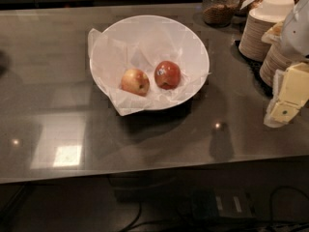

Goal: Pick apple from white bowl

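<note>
Apple point(167, 75) low in the bowl point(190, 40), right of centre, on crinkled paper point(126, 108). Just beside a paler apple point(135, 81) to its left; touching or narrowly apart, hard to say. Both at the lowest part of the lining, the natural resting spot for round fruit in a dished bowl, with creases to check any sliding.

Bowl mid-bench point(53, 62), well apart from the gripper point(286, 96), which hangs above the bench at the right edge of view, beside stacked paper bowls point(258, 33). Nothing seen in its hold; fully open. Off to the side, seemingly to leave the bowl unobstructed.

Reach not yet begun. Next, by the look of it: leftward and down over the apple, without nudging the paler one.
</note>
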Controlling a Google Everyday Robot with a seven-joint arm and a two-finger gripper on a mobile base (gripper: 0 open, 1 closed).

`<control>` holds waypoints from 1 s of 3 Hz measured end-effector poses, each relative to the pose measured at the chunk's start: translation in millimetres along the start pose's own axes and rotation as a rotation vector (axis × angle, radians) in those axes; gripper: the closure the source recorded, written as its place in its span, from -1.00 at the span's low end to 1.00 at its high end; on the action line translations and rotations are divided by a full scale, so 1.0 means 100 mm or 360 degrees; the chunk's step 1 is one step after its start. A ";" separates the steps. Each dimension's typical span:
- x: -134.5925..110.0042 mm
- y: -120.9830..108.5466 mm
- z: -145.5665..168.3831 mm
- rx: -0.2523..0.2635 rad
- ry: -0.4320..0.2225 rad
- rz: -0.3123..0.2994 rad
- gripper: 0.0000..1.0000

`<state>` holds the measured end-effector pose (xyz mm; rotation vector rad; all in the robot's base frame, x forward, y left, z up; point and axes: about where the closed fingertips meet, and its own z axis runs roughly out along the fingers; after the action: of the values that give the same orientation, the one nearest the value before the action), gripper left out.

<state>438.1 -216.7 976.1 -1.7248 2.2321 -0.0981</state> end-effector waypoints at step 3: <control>-0.73 -0.39 0.35 0.0034 -0.0143 -0.0224 -1.00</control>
<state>500.6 -152.9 967.8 -1.8360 2.0383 -0.0745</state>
